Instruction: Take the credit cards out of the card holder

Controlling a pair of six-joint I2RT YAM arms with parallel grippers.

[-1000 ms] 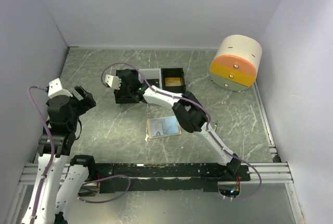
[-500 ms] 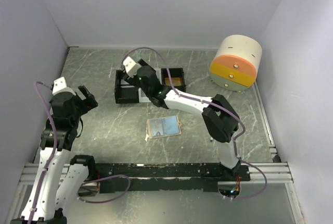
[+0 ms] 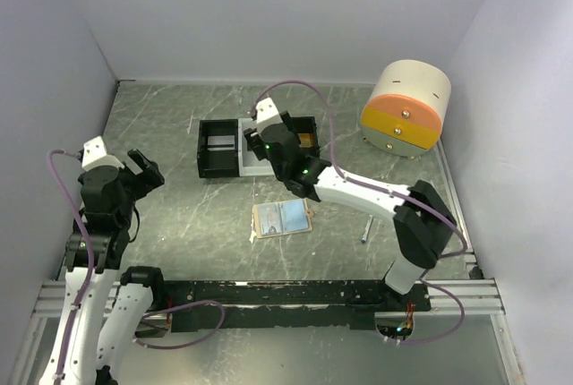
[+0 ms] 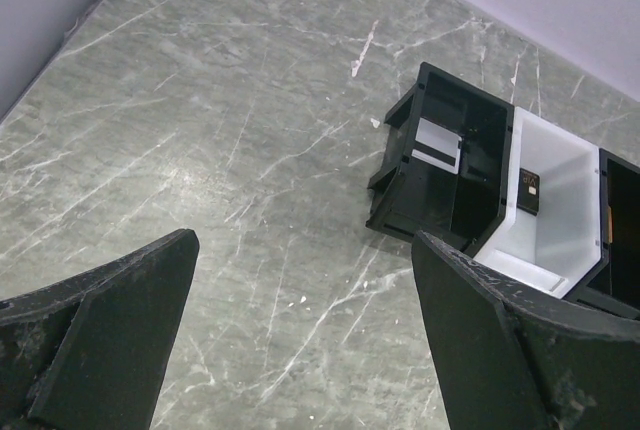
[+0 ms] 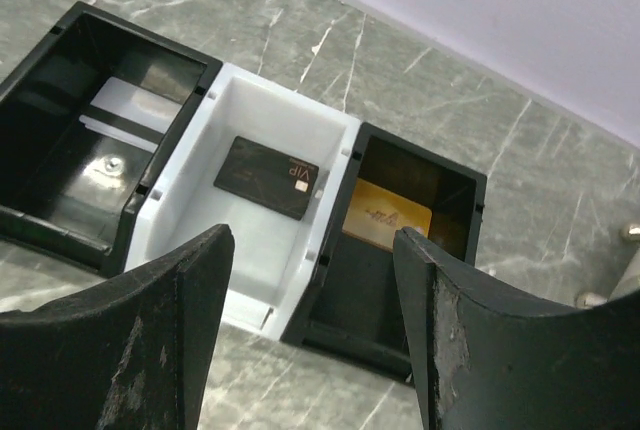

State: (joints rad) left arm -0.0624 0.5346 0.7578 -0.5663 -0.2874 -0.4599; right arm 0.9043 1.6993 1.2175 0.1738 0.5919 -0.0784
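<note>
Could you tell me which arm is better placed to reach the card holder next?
Probably the right: the right end effector hangs open over the tray, just beyond the holder; the left end effector sits far aside.

Tan card holder [image 3: 282, 218] opened flat, pale blue inside up, near tray [image 3: 219, 171]. Black card [image 5: 267, 177] in white middle compartment, gold card [image 5: 387, 215] right, pale card [image 5: 135, 105] left.

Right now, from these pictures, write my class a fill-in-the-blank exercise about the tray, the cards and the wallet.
The tray has ____ compartments.
The black card lies in the compartment coloured ____.
The gold card sits in the compartment just ____ of it.
The wallet lies on the table, not shut but ____.
Missing words: three, white, right, open.
</note>
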